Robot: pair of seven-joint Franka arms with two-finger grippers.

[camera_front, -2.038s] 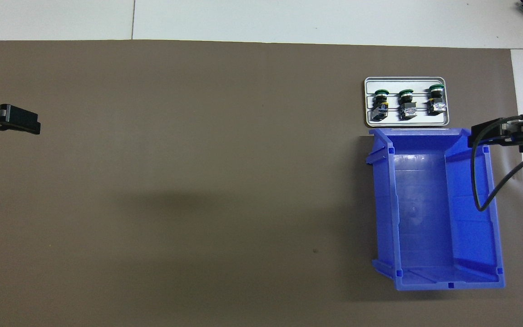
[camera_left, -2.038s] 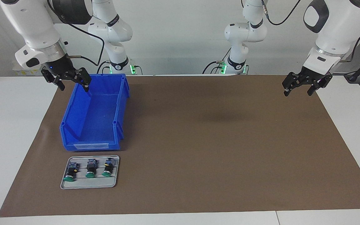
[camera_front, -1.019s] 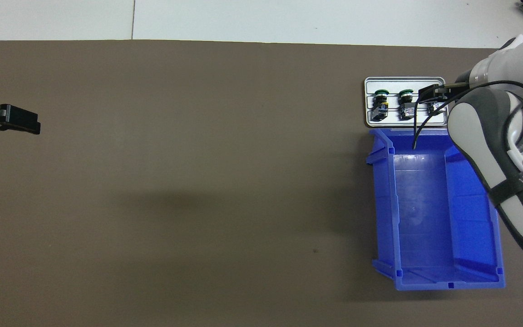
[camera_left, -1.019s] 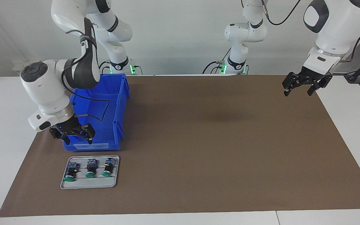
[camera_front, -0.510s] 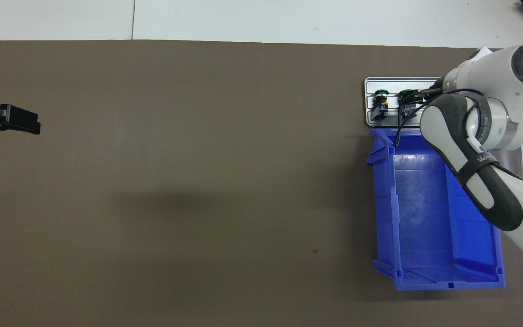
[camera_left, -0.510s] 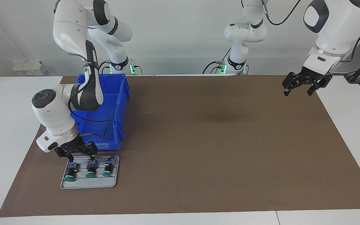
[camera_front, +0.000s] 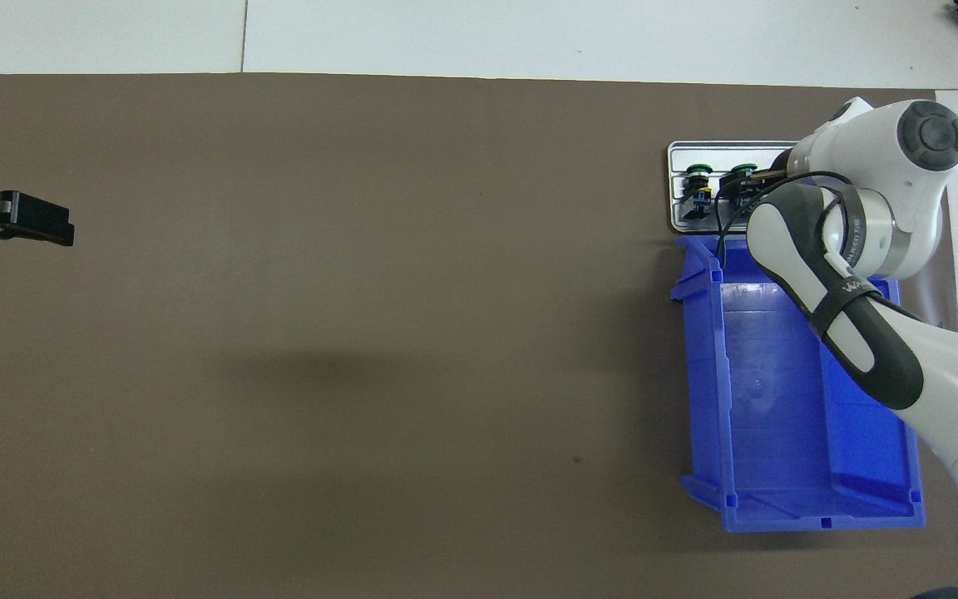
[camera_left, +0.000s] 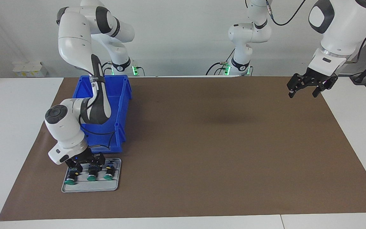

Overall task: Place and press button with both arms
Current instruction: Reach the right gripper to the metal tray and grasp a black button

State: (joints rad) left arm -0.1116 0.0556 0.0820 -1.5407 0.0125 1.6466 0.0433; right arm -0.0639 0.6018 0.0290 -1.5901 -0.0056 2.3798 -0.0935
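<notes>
Left gripper (camera_left: 304, 90): it hangs in the air over the brown mat (camera_left: 221, 136), at the left arm's end of the worktop (camera_left: 8, 127), well away from the edge of the mat that is nearest to the robots. The left arm waits there. Its fingers are spread apart and hold nothing.

Blue bin (camera_left: 102, 116): it stands on the mat at the right arm's end, close to the robots. Nothing lies inside it. The forearm of the right arm passes above it.

Right gripper (camera_left: 86, 163): it is low over the grey tray (camera_left: 91, 187), at the ends of the buttons that are nearer to the robots. Its fingers are apart. They stand about the terminal ends of the two buttons toward the right arm's end. I cannot tell if they touch a button; nothing is lifted.

Grey tray: it lies on the mat, just beside the bin and farther from the robots than the bin.

Buttons: three buttons lie side by side in the tray, with the green caps pointing away from the robots. The button at the outer end (camera_left: 70, 178), the middle button (camera_left: 91, 176) and the third button (camera_left: 109, 173) all rest on the tray. In the overhead view the right arm hides one of them.
</notes>
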